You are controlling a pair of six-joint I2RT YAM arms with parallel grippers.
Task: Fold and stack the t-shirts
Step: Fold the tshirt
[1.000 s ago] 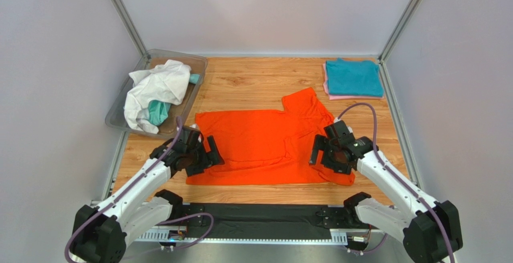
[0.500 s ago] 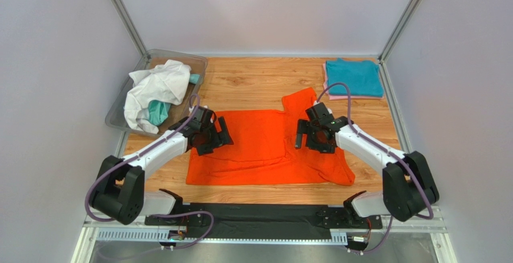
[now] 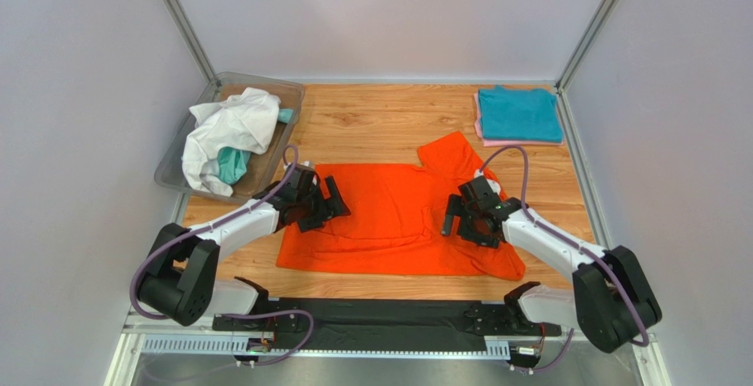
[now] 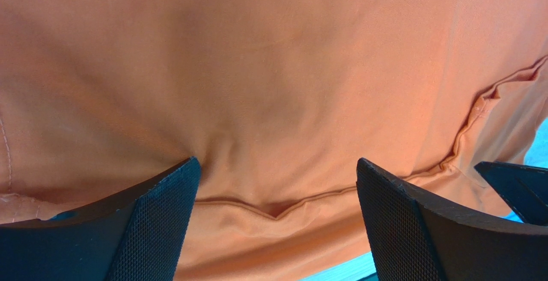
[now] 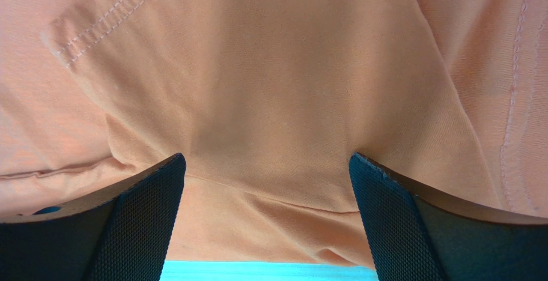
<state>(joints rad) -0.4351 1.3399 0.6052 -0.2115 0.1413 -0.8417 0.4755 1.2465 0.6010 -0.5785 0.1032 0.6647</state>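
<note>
Orange t-shirt [image 3: 389, 214] spread flat at centre frame on the wooden worktop [image 3: 371, 121], one sleeve pointing upper right. Left gripper [image 3: 327, 202] down on its left edge, right gripper [image 3: 461, 218] on its right side; both pairs of jaws wide, pressed into cloth. Teal t-shirt [image 3: 520, 114] folded atop pink t-shirt [image 3: 484, 140] at upper right; white t-shirt [image 3: 231, 126] heaped in clear bin [image 3: 293, 95], upper left.
</note>
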